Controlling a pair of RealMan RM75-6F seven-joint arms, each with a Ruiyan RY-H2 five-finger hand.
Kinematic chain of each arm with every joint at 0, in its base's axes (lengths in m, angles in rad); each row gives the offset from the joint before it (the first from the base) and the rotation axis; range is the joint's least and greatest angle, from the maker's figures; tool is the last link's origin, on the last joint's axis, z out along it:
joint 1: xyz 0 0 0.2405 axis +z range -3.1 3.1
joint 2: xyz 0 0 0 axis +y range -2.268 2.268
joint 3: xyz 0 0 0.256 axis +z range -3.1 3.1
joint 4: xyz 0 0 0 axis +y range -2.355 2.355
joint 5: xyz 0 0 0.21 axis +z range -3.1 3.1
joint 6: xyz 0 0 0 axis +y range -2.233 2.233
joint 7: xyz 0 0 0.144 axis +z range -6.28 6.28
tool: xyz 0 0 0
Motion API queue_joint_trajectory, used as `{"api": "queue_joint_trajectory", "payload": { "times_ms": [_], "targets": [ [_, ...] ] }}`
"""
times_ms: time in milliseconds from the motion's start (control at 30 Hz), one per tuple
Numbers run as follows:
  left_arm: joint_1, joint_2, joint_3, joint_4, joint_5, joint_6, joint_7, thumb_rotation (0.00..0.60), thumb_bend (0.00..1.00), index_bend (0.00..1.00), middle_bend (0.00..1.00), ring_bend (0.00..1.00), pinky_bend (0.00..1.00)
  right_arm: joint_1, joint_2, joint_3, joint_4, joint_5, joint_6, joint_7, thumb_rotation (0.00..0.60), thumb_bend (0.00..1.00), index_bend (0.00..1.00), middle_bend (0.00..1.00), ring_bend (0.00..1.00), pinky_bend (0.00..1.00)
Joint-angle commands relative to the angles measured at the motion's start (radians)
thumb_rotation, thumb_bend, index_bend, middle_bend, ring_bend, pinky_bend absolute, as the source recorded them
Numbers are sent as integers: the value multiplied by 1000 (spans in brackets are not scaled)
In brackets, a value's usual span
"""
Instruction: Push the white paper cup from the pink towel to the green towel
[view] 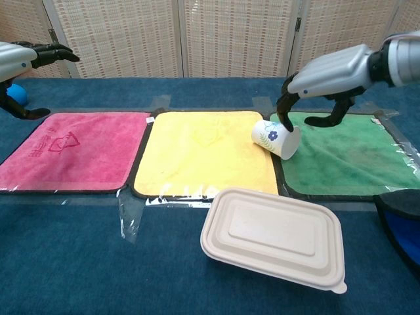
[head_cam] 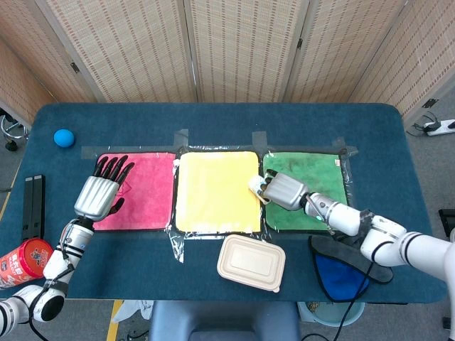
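Cup on its side! That white paper cup with the blue flower print (view: 276,139) is tipped over, straddling the seam between the square yellow towel (view: 197,151) and the green towel (view: 348,157), its mouth facing the green one. Right hand (view: 323,77) arches over it with fingers curled downward and apart, one fingertip at the cup's mouth end, nothing gripped. Left hand (head_cam: 103,190) hovers over the pink towel (head_cam: 146,190), fingers spread, holding nothing. Near the front edge sits a beige lidded food container (view: 275,236).
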Motion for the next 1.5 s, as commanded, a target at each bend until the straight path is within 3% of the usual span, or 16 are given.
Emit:
{"api": "queue_joint_trajectory", "payload": {
  "times_ms": [33, 167, 433, 633, 967, 1500],
  "targets": [
    [0, -3, -1, 7, -3, -4, -3, 600, 386, 33, 20, 6, 11, -38, 63, 31, -66, 38, 50, -39, 600, 640, 387, 303, 237, 85],
    [3, -9, -3, 5, -6, -2, -10, 600, 387, 33, 20, 6, 11, -15, -3, 69, -35, 72, 1, -71, 600, 640, 387, 303, 233, 85],
    [21, 8, 1, -11, -12, 12, -4, 600, 386, 33, 20, 6, 8, 69, -252, 133, 192, 161, -172, -136, 600, 640, 387, 288, 230, 85],
    [29, 17, 7, -15, -11, 14, 0, 600, 386, 33, 20, 5, 8, 96, -335, 148, 282, 198, -235, -161, 600, 641, 387, 286, 231, 85],
    [32, 15, 5, -13, -4, 17, -2, 600, 386, 33, 20, 5, 8, 87, -323, 131, 277, 208, -263, -164, 600, 640, 402, 286, 230, 85],
    [30, 7, 2, 4, 5, 10, -21, 600, 386, 33, 20, 2, 7, -6, -143, 64, 132, 177, -199, -168, 600, 640, 409, 288, 235, 85]
  ]
}}
